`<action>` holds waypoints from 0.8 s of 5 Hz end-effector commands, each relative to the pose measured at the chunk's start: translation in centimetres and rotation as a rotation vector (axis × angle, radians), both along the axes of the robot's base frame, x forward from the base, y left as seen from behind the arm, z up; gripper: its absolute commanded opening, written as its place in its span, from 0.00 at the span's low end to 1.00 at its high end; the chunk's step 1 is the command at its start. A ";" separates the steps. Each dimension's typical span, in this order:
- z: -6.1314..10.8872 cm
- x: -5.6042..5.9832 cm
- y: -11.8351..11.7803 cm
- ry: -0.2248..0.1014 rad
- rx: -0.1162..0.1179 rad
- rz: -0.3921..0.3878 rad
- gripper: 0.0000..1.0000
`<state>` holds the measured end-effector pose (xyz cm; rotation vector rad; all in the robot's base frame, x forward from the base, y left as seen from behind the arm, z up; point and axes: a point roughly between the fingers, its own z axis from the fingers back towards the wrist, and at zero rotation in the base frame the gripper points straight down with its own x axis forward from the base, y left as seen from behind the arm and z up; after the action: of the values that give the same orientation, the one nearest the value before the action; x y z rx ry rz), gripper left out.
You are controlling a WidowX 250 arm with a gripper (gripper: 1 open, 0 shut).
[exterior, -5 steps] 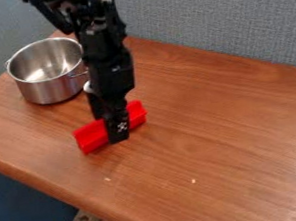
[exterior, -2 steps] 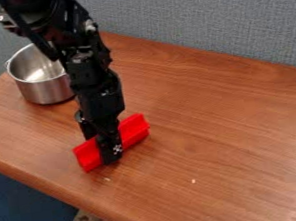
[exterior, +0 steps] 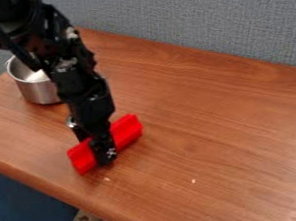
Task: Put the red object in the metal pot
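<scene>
My red block (exterior: 126, 131) lies on the wooden table (exterior: 226, 124), near its front-left edge; my black gripper (exterior: 102, 153) is down over its middle, grip unclear to me; the steel pot (exterior: 36, 87) stands behind, partly hidden by the arm (exterior: 72, 66).

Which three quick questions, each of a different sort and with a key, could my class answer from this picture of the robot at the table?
1. True or false: the red block is inside the metal pot.
2. Multiple choice: what is the gripper at? A) the pot's rim; B) the red block; C) the grey wall.
3. Fill in the gap: the tabletop is made of, or looks like, ____.

Key: 1. false; 2. B; 3. wood
</scene>
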<state>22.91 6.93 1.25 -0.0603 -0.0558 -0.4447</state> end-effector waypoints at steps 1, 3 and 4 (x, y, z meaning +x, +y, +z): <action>0.4 0.6 1.8 -0.065 0.014 0.049 0.00; 1.8 2.3 3.6 -0.085 -0.039 0.044 0.00; 2.8 2.3 1.7 -0.112 -0.046 0.013 0.00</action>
<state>24.62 8.56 2.93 -0.1007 -0.1317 -0.4435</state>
